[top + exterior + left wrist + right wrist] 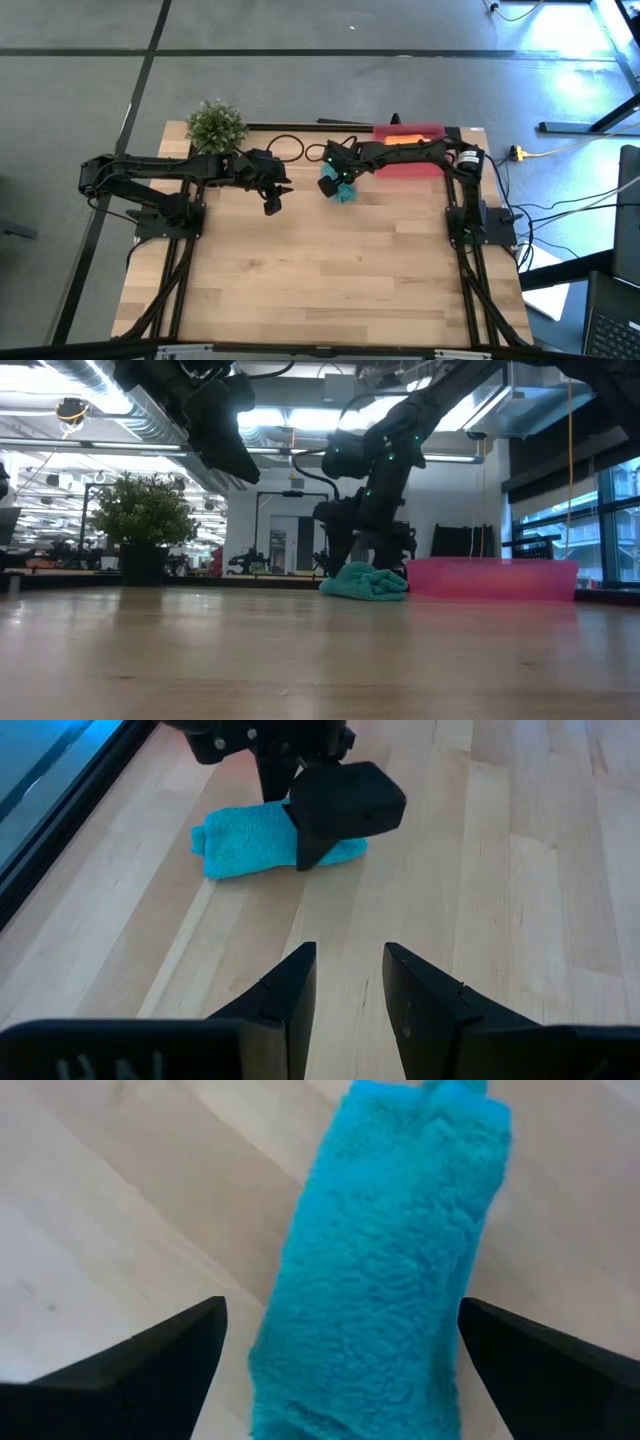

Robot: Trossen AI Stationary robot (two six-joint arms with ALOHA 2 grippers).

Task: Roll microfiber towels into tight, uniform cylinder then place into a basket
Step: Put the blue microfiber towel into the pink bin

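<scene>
The teal towel [343, 191], rolled into a short thick cylinder, lies on the wooden table near its far edge; it also shows in the low view [365, 582] and the left wrist view [245, 842]. My right gripper [342, 1315] is open just above it, pointing down, one finger on each long side of the roll [390, 1230]; I cannot tell whether they touch it. The orange towel [405, 140] lies in the pinkish-red basket [425, 166] at the far right. My left gripper [350, 970] is open and empty, raised above the table left of the roll [272, 205].
A small green plant [215, 126] in a dark pot stands at the table's far left corner. Black cable loops [290, 148] arch from my arms above the table between plant and basket. Bare wood [330, 270] runs from the roll to the near edge.
</scene>
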